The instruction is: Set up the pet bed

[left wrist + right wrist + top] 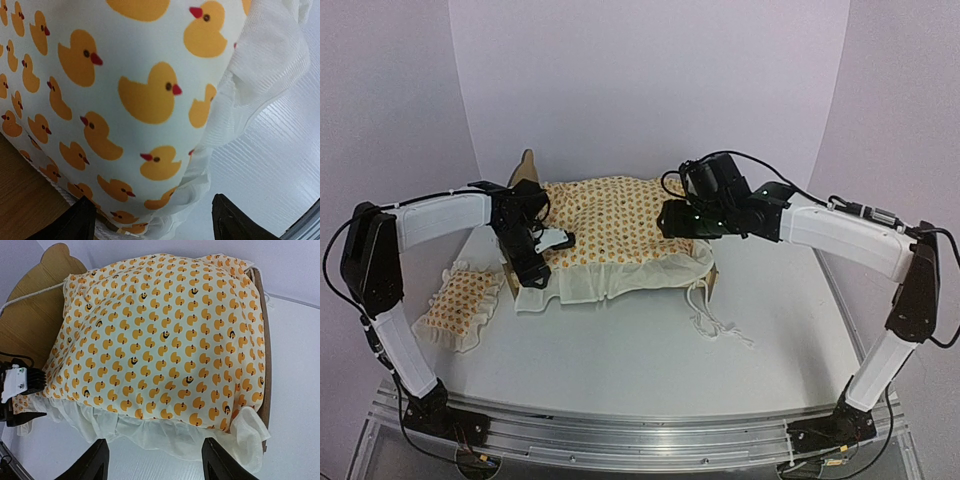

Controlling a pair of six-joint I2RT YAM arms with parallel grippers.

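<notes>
Both wide apart: left hand (150,207), right hand (155,447) | puffy duck-print bedding (160,340), gauzy ruffle (165,437) | scalloped wood frame (35,305) | ruffled pillow (460,300)

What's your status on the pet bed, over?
Left gripper open, right gripper open, both empty. Cream duck-print ruffled bedding draped over light-wood bed frame. Matching ruffled pillow off the bed, on table at left.

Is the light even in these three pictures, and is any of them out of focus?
Top view: soft, even light, only faint shadows by the bedding. Left wrist view: very close, duck print slightly soft. Right wrist view: sharp, no glare.
</notes>
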